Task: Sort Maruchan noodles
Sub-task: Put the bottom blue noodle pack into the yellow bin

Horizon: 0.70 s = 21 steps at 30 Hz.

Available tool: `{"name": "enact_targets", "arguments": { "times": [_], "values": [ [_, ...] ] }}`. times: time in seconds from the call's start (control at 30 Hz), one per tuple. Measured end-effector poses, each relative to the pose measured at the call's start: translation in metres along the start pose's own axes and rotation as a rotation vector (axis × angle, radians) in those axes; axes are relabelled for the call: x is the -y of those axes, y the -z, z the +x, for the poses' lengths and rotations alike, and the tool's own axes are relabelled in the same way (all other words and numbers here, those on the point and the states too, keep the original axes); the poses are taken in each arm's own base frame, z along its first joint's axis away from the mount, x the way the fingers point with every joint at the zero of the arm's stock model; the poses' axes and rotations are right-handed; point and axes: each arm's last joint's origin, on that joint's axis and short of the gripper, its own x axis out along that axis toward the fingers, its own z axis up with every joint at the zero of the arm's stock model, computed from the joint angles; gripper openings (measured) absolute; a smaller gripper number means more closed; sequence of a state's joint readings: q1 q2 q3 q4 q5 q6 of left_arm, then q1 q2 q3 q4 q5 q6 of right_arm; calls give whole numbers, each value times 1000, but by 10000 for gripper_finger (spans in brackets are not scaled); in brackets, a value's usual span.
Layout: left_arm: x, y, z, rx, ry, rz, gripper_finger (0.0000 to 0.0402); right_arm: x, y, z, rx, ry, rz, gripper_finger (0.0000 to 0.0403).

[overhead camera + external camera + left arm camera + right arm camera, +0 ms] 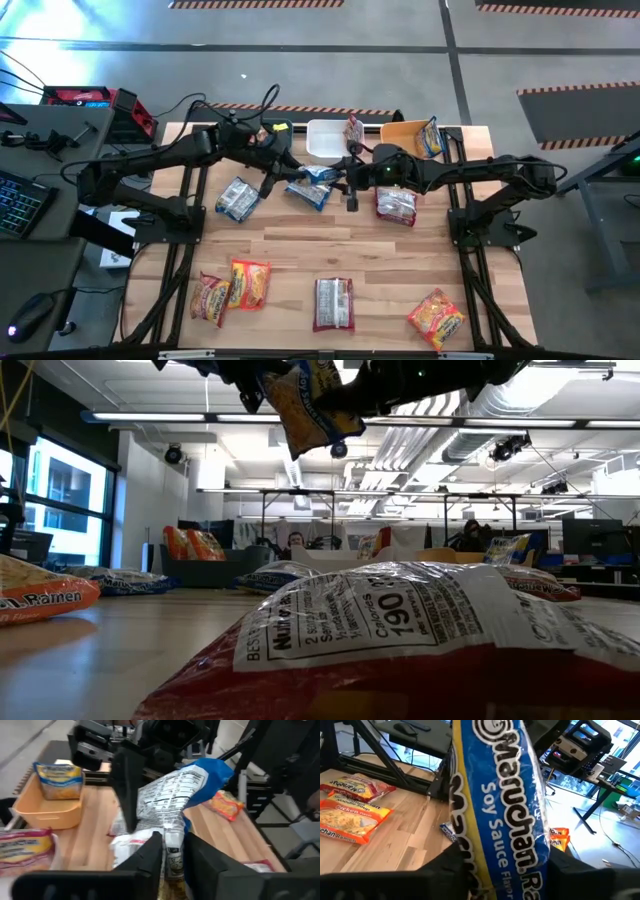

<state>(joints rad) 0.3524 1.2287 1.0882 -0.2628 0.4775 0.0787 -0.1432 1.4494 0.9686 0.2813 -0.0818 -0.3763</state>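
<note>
Blue Maruchan noodles packet (pixel 312 186) aloft mid-table, clamped between left pincer (pixel 283 178) and right pincer (pixel 345 184).

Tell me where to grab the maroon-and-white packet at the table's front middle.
Probably from straight above, jaws across its short width: the maroon-and-white packet lies flat, alone, long axis front to back. Left gripper and right gripper both hold the blue packet.

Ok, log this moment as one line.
left gripper: shut on blue packet | right gripper: shut on blue packet | packet: held above table | orange bin: holds one packet
</note>
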Motion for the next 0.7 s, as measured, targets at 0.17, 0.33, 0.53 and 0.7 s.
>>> {"name": "enact_targets", "arguments": {
  "times": [0.17, 0.33, 0.53, 0.7],
  "values": [
    [-3, -2, -14, 1, -112, 87, 129, 6, -13, 0, -38, 11, 3, 76],
    [-6, 5, -30, 42, -194, 145, 170, 19, -34, -3, -156, 102, 56, 65],
    [-13, 49, -28, 171, -248, 166, 182, 54, -54, -27, -424, 368, 363, 66],
    [-15, 85, -21, 285, -264, 153, 182, 93, -46, -69, -690, 627, 682, 64]
  ]
}}
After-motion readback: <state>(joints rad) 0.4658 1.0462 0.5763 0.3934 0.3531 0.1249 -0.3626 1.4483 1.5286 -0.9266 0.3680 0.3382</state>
